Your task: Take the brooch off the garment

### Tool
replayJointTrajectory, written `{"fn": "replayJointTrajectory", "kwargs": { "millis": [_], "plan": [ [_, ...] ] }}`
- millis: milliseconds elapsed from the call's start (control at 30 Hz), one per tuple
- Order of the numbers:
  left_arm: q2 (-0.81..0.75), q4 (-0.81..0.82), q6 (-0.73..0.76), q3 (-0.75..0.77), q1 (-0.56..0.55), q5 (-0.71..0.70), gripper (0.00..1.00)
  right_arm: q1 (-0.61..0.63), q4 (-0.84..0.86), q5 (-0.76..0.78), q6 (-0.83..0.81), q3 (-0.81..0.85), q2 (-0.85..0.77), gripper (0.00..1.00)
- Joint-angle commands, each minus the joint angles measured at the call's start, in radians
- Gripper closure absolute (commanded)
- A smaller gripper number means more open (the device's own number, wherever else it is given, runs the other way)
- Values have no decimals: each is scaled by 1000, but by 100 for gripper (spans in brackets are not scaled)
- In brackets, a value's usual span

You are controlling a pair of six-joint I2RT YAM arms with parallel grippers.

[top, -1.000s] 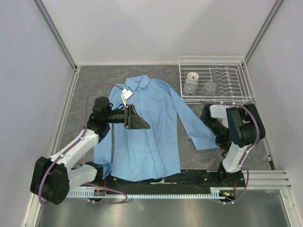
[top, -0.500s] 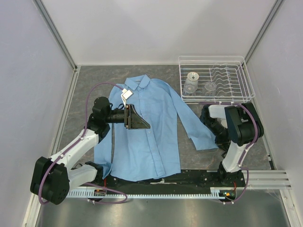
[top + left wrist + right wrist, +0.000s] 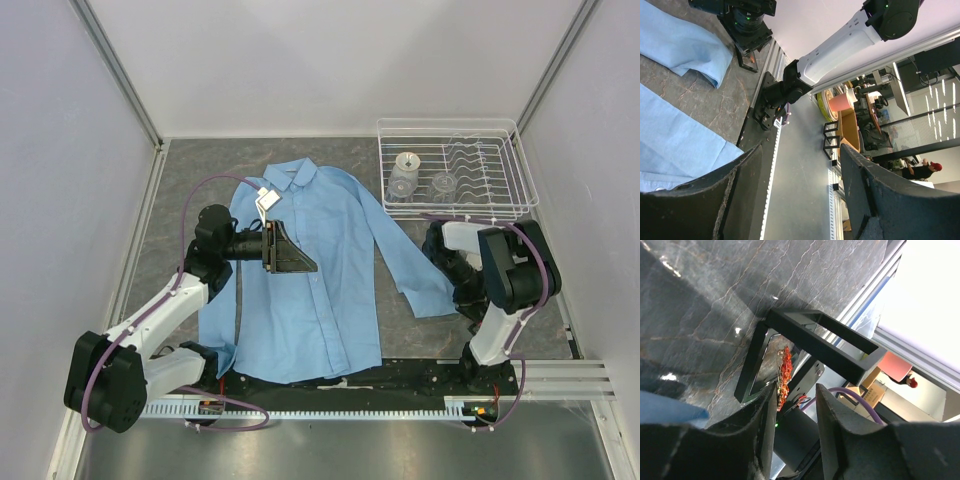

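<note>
Since a second ago the right jaws have gone from shut to standing apart, with a clear gap in the wrist view; the right arm (image 3: 515, 268) has shifted only a little beside the shirt's sleeve cuff. The tiny orange-red flower-shaped brooch (image 3: 785, 367) is off the light blue long-sleeved button-up shirt (image 3: 320, 290); it sits at the tip of one finger (image 3: 762, 415), and I cannot tell if it still touches it. The left arm (image 3: 170, 300) and the shirt have not moved; the left jaws hover wide open over the shirt's chest and hold nothing. Beyond the brooch, away from the shirt, a black rectangular open frame (image 3: 817, 335) stands on the grey marbled bench (image 3: 190, 170); right of the shirt's collar sits a clear wire dish rack (image 3: 522, 180) with small cups (image 3: 407, 165); in the top view the right arm hides its own jaws and the brooch.
</note>
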Motion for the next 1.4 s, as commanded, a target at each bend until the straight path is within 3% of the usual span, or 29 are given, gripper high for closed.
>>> {"fn": "replayJointTrajectory", "kwargs": {
  "millis": [0,800,1133,1367],
  "plan": [
    [-7,34,-20,0,7,29,31,12,-22,-19,-7,-2,-66,54],
    [-1,34,-20,-2,12,32,31,20,-96,53,68,11,-55,47],
    [0,35,-20,0,17,34,31,81,-93,22,46,10,-89,23],
    [4,37,-18,-3,30,32,31,132,-90,16,53,11,-145,20]
  ]
}}
